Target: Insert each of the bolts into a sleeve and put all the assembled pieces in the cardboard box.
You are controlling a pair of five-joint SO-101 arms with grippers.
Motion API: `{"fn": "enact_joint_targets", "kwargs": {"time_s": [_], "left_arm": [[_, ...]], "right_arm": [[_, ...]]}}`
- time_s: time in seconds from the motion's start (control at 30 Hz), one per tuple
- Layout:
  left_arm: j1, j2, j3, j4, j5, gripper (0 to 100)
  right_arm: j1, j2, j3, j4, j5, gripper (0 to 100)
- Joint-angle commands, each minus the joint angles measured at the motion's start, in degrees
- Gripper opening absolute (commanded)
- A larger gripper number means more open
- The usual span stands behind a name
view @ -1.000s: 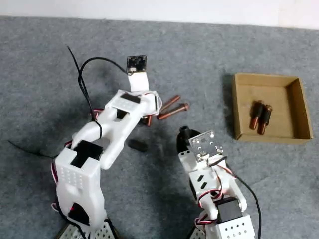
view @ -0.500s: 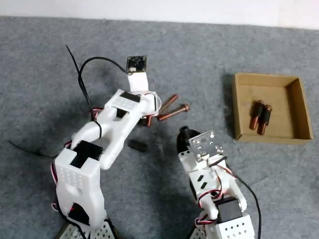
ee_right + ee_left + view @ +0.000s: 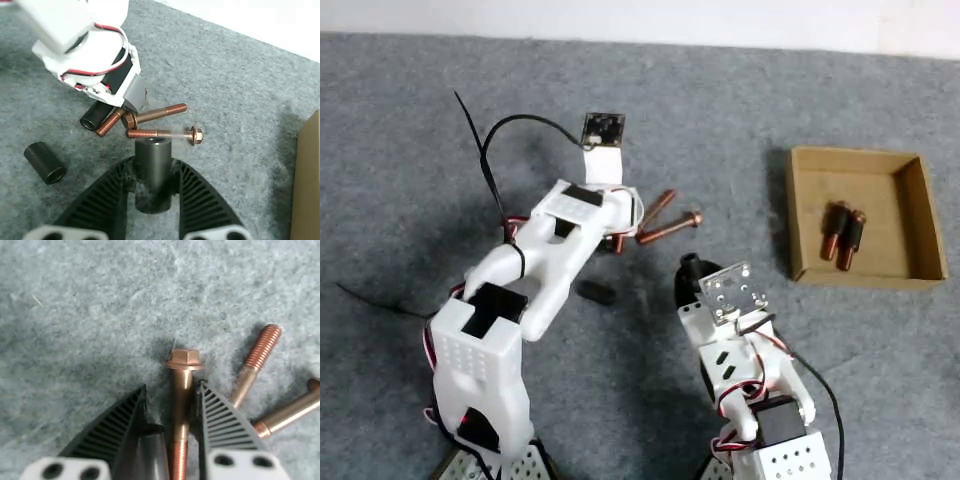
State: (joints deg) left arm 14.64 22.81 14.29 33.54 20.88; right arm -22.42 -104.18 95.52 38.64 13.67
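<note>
My left gripper (image 3: pixel 172 387) is low over the carpet, open, its fingers either side of a copper bolt (image 3: pixel 183 371) whose hex head pokes out past the tips. A black sleeve (image 3: pixel 93 117) lies right beside that bolt. Two more bolts (image 3: pixel 668 228) lie just beyond the left gripper (image 3: pixel 618 236). My right gripper (image 3: pixel 154 167) is shut on another black sleeve (image 3: pixel 152 150), held near the bolts, with its open end facing them. The cardboard box (image 3: pixel 790 215) sits at the right with two assembled pieces (image 3: pixel 842 235) inside.
A third black sleeve (image 3: pixel 595 292) lies loose on the grey carpet between the two arms. A black cable (image 3: pixel 485 165) loops over the left arm. A pale wall edge runs along the back.
The left wrist has turned slightly, and its camera has swung a little to the right. The nearer loose bolt has shifted a bit. The right arm has stayed still.
</note>
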Motion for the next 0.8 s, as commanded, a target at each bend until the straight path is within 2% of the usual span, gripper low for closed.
{"fn": "enact_joint_targets", "kwargs": {"time_s": [0.0,0.07,0.17,0.27,0.43,0.6,0.67,0.77], "left_arm": [[1.54,-0.40,-0.75,1.05,-0.79,16],[1.63,0.13,-0.92,1.05,-0.79,14],[1.63,1.71,-2.33,1.14,-0.88,1],[1.63,2.51,-4.09,2.81,-0.70,3],[1.63,1.89,-3.38,2.99,-0.70,0],[1.19,-5.05,1.36,2.73,-0.70,0],[1.63,-10.15,6.37,0.00,-0.70,0],[1.63,-20.88,18.07,-9.49,-0.70,0]], "right_arm": [[0.31,-1.01,2.68,-2.24,-0.26,0.5],[0.31,-1.01,2.68,-2.24,-0.26,0.5],[0.31,-1.01,2.68,-2.24,-0.26,0.5],[0.31,-1.01,2.77,-2.24,-0.26,0.5],[0.31,-1.01,2.77,-2.24,-0.18,0.5],[0.31,-1.01,2.77,-2.33,0.00,0.5],[0.31,-1.01,2.77,-2.33,0.00,0.5],[-0.13,-1.10,2.77,-2.77,0.00,0.5]]}}
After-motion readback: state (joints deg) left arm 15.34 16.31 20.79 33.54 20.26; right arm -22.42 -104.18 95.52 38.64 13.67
